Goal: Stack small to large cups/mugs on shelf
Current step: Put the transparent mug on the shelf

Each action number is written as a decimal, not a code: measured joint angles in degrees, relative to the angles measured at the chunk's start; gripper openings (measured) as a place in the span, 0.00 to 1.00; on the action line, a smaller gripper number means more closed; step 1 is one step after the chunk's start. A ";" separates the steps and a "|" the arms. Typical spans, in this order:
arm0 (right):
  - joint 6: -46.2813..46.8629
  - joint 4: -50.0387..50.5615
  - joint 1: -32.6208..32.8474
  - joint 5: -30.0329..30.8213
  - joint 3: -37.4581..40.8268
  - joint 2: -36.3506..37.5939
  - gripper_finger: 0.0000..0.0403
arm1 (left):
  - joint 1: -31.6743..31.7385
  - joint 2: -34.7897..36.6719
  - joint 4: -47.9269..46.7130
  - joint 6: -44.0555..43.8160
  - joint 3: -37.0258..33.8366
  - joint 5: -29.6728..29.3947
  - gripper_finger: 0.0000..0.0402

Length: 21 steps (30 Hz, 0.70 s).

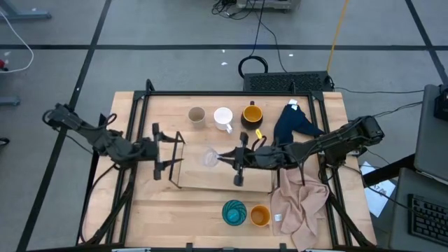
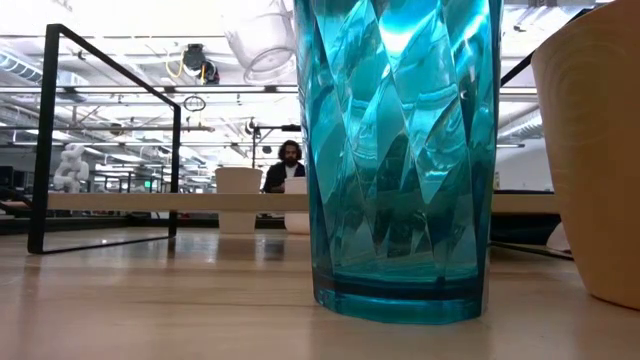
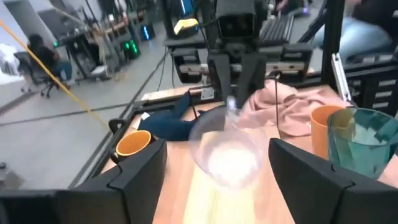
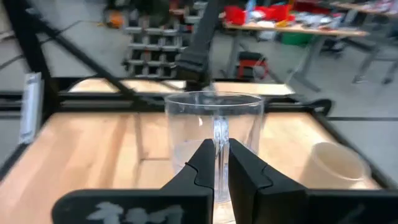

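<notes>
Clear glass (image 4: pixel 214 146) pinched in R gripper (image 4: pixel 216 163) (over shelf (image 1: pixel 210 178)).

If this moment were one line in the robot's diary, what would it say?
right gripper: shut on clear glass, above shelf | left gripper: open, beside shelf

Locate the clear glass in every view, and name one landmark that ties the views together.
High view: clear glass mid-table, over the shelf, pinched by its handle by the right gripper.
Low view: glass high up, top centre-left, seen from below.
Left wrist view: glass centre, between the open left jaws.
Right wrist view: glass centre, its handle in the shut jaws.
Shared landmark: teal cup, also in the low and left wrist views.
</notes>
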<state>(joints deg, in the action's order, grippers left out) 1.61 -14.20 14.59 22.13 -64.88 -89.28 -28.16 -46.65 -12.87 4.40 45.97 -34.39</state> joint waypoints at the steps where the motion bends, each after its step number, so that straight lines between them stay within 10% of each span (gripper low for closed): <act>1: 0.05 0.18 -0.03 -0.93 0.00 -0.02 0.02 | 0.28 -1.50 -1.80 -0.25 2.13 0.04 0.68; 21: -8.38 0.31 -0.02 -7.47 0.00 -0.01 0.02 | 10.58 -14.80 -15.36 -12.13 12.07 15.13 0.64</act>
<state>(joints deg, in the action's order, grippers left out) -6.78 -13.89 14.57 14.66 -64.88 -89.30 -17.58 -61.45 -28.23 -7.72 58.04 -19.27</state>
